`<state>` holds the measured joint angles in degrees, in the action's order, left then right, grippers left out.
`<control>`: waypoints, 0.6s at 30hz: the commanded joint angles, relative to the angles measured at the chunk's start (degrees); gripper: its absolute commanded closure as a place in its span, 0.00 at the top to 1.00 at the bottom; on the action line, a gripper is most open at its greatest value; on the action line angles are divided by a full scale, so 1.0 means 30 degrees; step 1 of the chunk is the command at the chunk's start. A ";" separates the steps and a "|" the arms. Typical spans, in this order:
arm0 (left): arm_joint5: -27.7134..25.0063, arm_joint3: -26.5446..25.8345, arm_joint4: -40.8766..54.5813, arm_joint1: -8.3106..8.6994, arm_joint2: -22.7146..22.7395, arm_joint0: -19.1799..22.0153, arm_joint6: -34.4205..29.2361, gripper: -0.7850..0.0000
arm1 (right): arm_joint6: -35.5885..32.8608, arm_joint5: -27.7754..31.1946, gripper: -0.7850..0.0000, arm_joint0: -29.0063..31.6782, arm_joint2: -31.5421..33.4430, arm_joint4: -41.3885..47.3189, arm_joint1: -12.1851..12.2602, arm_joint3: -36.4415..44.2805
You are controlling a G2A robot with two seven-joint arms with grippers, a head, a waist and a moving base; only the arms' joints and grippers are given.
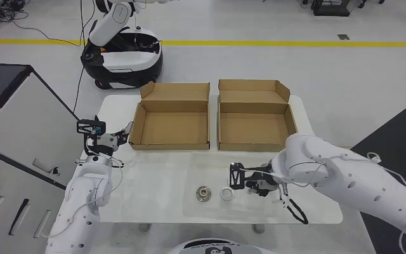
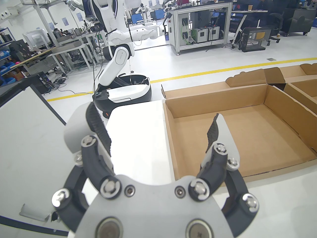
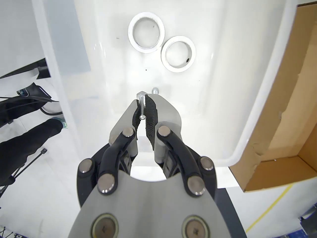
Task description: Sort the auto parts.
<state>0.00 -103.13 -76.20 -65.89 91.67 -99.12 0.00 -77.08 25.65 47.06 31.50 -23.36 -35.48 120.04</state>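
Silver threaded bolt (image 3: 142, 107): clamped between the black ribbed pads of the right pincer. Its shank lies along the pads and its head sits at the fingertips.
Right pincer (image 3: 143, 100): closed tight on the bolt, held low over the white table (image 1: 165, 184).
First flat white ring (image 3: 131, 33): lies in a translucent white tray on the table straight ahead of the right pincer's tips, a little way off.
Second flat white ring (image 3: 178, 68): just beside the first, slightly nearer the right pincer and off to one side of its line.
Round grey metal flanged part (image 1: 203, 193): farther ahead of the right pincer, beyond both rings.
Small shiny silver piece (image 3: 155, 90): in the tray just past the right pincer's fingertips, beside the bolt head. It may be another small fastener, but it is too small to tell.
Left pincer (image 2: 153, 111): jaws spread wide, nothing between them, held above the table's edge.
Nearer open brown cardboard box (image 2: 223, 95): ahead and to the right of the left pincer, its near wall close under one fingertip.
Farther open brown cardboard box (image 1: 254, 130): beyond the nearer box from the left pincer, standing just beside it.
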 commanded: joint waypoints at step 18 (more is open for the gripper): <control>0.0000 0.0000 0.0000 0.0000 0.0000 0.0000 0.0000 1.00 | 0.2604 0.3123 0.00 -0.0695 0.4273 0.5082 0.2007 -0.1962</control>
<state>0.00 -103.13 -76.20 -65.89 91.67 -99.12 0.00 -69.77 34.51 45.00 43.87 -9.19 -29.74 114.78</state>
